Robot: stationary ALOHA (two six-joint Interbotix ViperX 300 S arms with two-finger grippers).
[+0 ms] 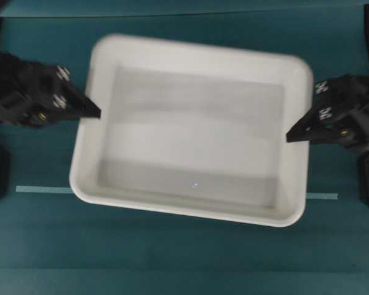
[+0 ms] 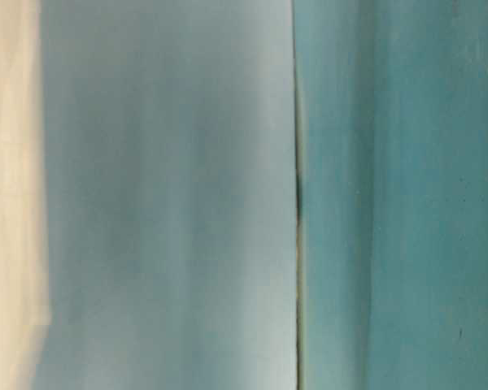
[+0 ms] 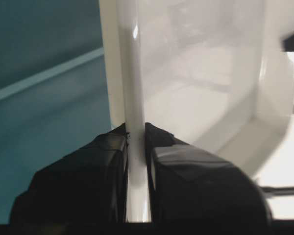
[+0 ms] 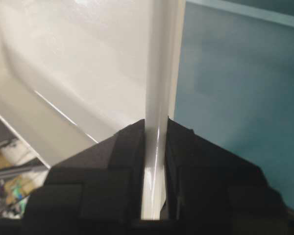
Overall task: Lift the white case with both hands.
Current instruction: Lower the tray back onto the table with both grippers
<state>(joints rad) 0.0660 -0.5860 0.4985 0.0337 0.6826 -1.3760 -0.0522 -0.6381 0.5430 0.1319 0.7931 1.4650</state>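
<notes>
Now, left gripper (image 3: 136,147): pinching the white case (image 1: 190,129) rim.
Right gripper (image 4: 156,134): pinching the opposite rim.
Advice: raise both evenly, keeping it level.

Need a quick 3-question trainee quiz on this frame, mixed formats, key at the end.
1. True or false: the left gripper is shut on the rim of the white case.
2. The right gripper grips which part of the case? A) a corner B) the rim of a short side C) the floor
3. Fill in: the case's interior holds ____ objects.

Key: 1 true. 2 B. 3 no.
</notes>
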